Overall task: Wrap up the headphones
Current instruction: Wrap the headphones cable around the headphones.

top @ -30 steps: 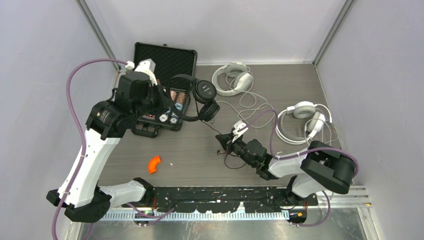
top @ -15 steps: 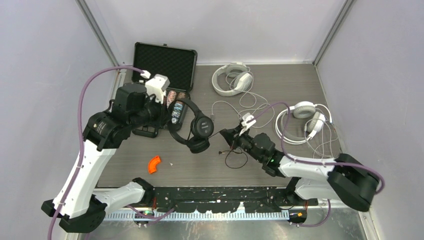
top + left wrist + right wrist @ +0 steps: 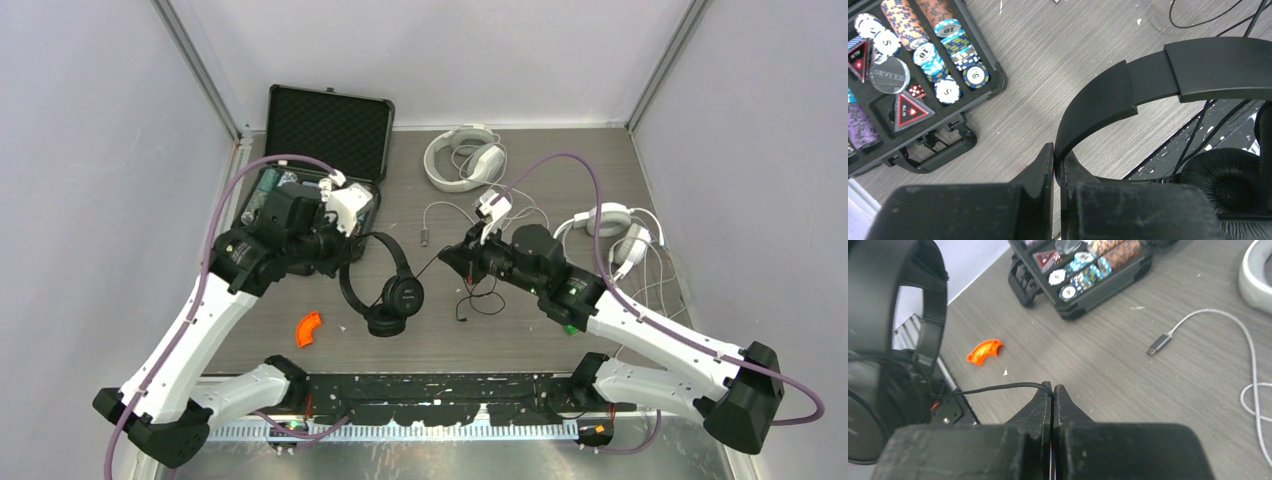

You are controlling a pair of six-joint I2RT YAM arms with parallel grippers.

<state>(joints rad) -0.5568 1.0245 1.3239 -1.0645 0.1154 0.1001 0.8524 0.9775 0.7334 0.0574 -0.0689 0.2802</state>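
Headphones, black pair, held by the band in front of the case, cord pinched.

The black headphones (image 3: 385, 290) hang in front of the open poker-chip case (image 3: 330, 122), just beyond its near right corner. The long axis runs diagonally, with the band crown toward the case and the ear cups toward the near edge of the surface (image 3: 400, 345). The left jaws are fully closed on the band. The right jaws, further right of the case, are closed on the thin black cord (image 3: 993, 388), which runs back to the ear cups. One second earlier the pair sat against the case's right edge. It has since moved away from the case, and the right jaws have risen. Two white headphones (image 3: 462, 158) (image 3: 610, 240) lie right of the case.
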